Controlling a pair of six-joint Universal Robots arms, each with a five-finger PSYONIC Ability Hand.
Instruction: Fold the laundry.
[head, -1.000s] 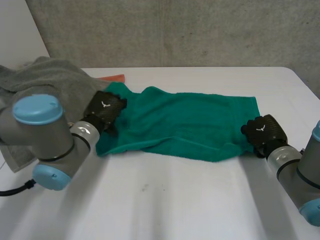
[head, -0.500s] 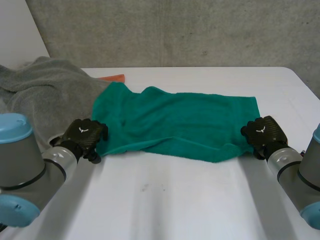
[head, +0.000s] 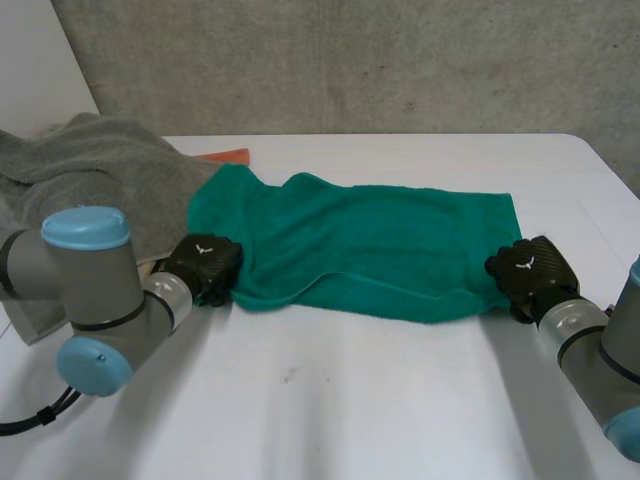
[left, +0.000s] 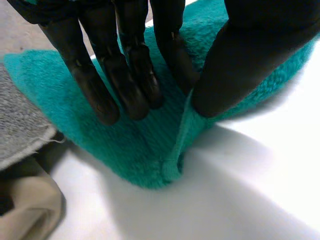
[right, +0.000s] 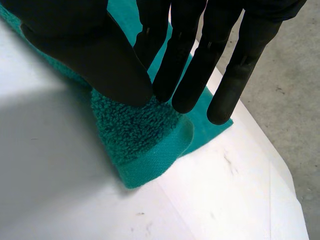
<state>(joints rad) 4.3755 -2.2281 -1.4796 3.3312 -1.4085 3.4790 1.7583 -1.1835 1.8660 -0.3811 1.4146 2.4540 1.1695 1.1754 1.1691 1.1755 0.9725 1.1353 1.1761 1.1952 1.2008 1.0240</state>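
Across the table's (head: 330, 400) middle, the towel (head: 370, 240) lies with its long axis left to right. The left hand (head: 205, 268) pinches its near-left corner and the right hand (head: 528, 272) its near-right corner, with the towel's far edge straight ahead of both.

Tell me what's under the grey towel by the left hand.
A beige cloth pokes out from under the grey towel, beside the left hand pinching the teal towel. How far it runs underneath is covered. An orange-red edge shows behind the grey towel, the rest hidden.
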